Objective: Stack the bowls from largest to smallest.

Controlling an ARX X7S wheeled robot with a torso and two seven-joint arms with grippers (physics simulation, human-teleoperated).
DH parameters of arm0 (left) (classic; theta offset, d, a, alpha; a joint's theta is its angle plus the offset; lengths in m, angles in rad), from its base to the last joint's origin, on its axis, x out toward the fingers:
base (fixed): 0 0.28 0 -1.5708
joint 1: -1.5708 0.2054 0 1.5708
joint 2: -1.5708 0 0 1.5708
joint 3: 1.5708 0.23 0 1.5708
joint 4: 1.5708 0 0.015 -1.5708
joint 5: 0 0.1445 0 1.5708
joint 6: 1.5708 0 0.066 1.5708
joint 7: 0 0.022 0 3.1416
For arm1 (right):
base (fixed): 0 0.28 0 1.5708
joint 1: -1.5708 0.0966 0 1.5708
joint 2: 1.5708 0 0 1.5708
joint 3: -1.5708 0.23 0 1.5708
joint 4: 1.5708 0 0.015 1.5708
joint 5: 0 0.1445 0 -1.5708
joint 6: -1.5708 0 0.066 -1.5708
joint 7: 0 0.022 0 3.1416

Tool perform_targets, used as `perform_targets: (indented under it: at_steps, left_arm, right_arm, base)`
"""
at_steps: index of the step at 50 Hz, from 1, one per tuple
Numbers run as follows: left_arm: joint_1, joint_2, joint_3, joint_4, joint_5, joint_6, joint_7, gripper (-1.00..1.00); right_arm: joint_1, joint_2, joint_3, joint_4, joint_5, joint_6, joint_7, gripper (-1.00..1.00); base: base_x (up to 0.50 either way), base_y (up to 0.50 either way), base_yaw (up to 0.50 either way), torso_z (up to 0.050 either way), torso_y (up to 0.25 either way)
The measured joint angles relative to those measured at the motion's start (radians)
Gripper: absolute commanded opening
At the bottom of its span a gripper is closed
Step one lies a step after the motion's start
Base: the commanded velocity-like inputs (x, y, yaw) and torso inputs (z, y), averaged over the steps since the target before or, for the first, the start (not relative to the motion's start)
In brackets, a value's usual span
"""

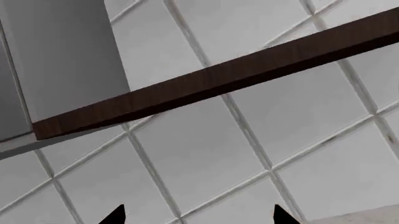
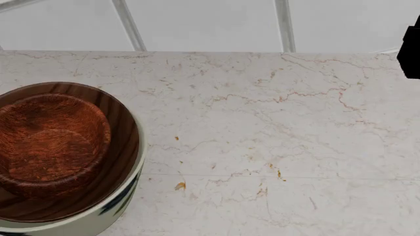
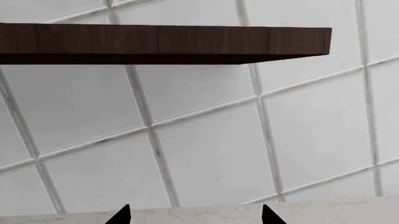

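- The stack looks finished: red bowl sits in the striped bowl, that in the cream bowl.
- Both grippers are spread, empty.
- Risk: an arm could bump the stack near the counter edge.

Three bowls stacked at the left side of a marble counter

The small reddish-brown bowl sits inside the wide dark striped wooden bowl, which rests in the cream bowl with blue marks. The counter is pale marble with thin brown veins. Behind it stands a white tiled wall. A black part shows at the right edge.
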Motion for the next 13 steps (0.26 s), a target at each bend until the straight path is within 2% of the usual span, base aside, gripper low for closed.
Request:
perform_targets:
  at_steps: [13]
  left_arm:
    - [0.004, -0.066, 0.007, -0.18, -0.075, 0.073, 0.048, 1.0]
  right_arm:
    - [0.168, -0.089, 0.025, 0.111, 0.088, 0.186, 0.029, 1.0]
  base:
    - [0.0, 0.0, 0.0, 0.0, 0.0]
